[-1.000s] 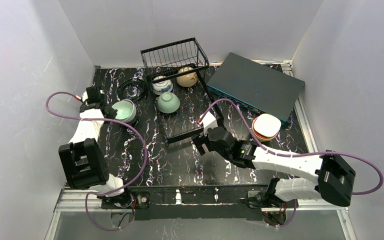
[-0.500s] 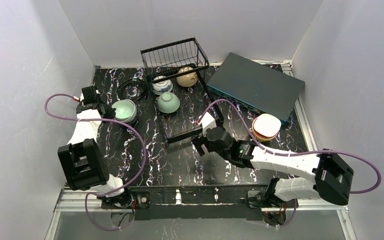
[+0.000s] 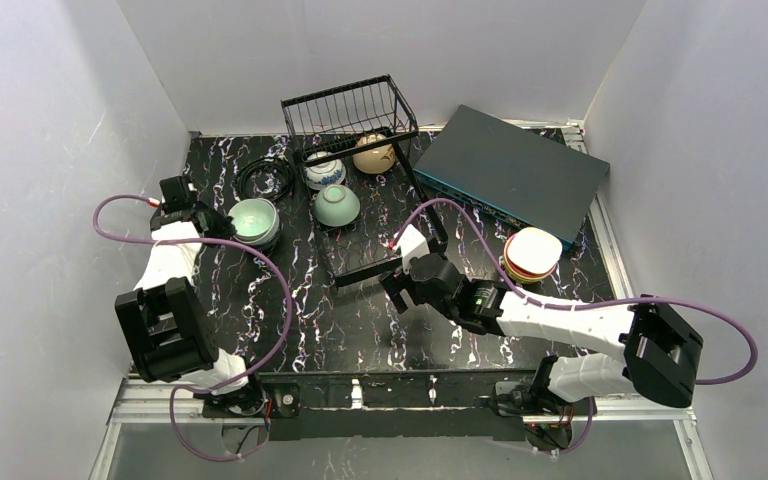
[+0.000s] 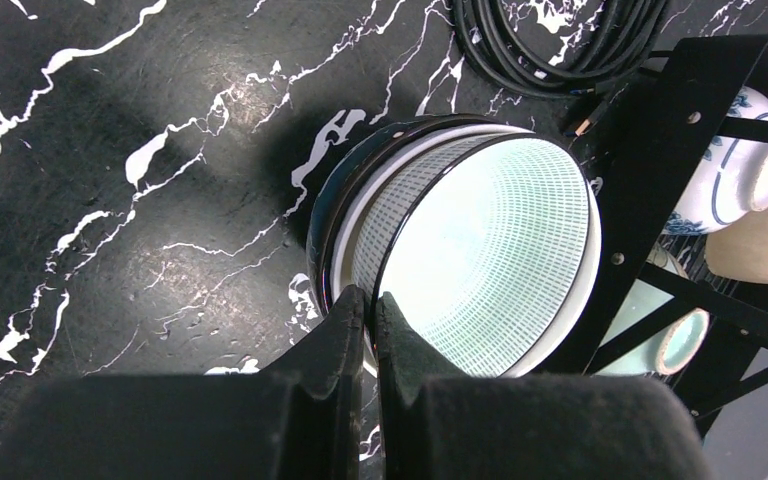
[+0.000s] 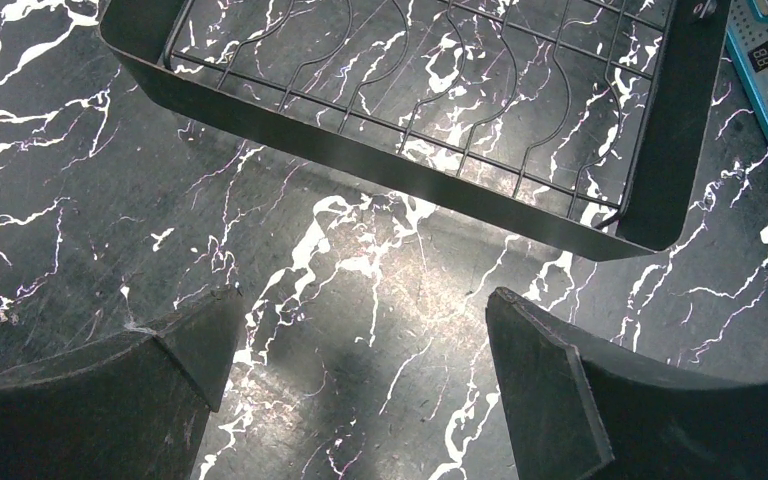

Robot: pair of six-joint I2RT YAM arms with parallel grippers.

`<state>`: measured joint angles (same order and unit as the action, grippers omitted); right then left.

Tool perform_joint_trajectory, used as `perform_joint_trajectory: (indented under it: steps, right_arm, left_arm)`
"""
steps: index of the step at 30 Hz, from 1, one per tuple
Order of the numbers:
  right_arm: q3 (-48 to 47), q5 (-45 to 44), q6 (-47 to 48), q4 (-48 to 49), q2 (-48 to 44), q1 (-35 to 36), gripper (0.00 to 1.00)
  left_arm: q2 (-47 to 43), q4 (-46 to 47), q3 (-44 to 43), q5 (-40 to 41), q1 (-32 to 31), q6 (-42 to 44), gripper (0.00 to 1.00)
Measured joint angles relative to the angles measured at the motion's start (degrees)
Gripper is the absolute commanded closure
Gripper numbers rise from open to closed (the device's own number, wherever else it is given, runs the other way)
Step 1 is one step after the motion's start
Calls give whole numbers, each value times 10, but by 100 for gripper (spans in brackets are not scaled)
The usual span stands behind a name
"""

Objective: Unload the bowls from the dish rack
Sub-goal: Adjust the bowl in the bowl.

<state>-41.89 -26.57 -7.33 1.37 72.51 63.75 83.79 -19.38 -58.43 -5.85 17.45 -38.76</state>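
**A:** Since a second ago the left gripper's tips have edged a touch away from the left wall and finished closing. The right gripper (image 5: 360, 300) has barely moved.

**B:** Jaws?

**A:** Left: closed on the pale green bowl's thin rim. The tips sit right at the near rim of the nested bowl stack (image 4: 480, 250). Right: spread wide, empty, hanging over the black marble-patterned tabletop (image 5: 360, 400), just short of the near end of the black wire dish rack (image 5: 380, 175).

**B:** That stack?

**A:** A pale green glazed bowl with fine ribbing, seated in a white one, seated in a dark one. It stands upright on the tabletop, outside the rack and just beside its left side. A coiled black cable (image 3: 265, 178) lies beyond it.

**B:** In the rack?

**A:** Three bowls. The blue-and-white bowl (image 3: 324, 172) and the beige bowl (image 3: 372, 153) sit side by side at the raised basket tier's end. The tipped pale green bowl (image 3: 336, 205) lies just nearer than those two.

**B:** Elsewhere?

**A:** A second stack (image 3: 532, 252), white on top and orange below, stands on the tabletop to the right. It is well apart from the rack, just beside the near edge of the flat dark grey-teal rectangular box (image 3: 510, 170).
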Motion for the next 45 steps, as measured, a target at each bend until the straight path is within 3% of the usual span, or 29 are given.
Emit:
perform_joint_trajectory:
  steps: [32, 35, 41, 45]
  right_arm:
    - [0, 13, -5, 0, 10, 0, 1]
    - [0, 13, -7, 0, 10, 0, 1]
    - [0, 13, -11, 0, 10, 0, 1]
    - [0, 12, -15, 0, 10, 0, 1]
  left_arm:
    - [-2, 18, 15, -41, 13, -8, 100]
    - [7, 9, 15, -35, 13, -3, 94]
    - [18, -6, 3, -30, 8, 10, 68]
    - [20, -16, -7, -26, 3, 19, 56]
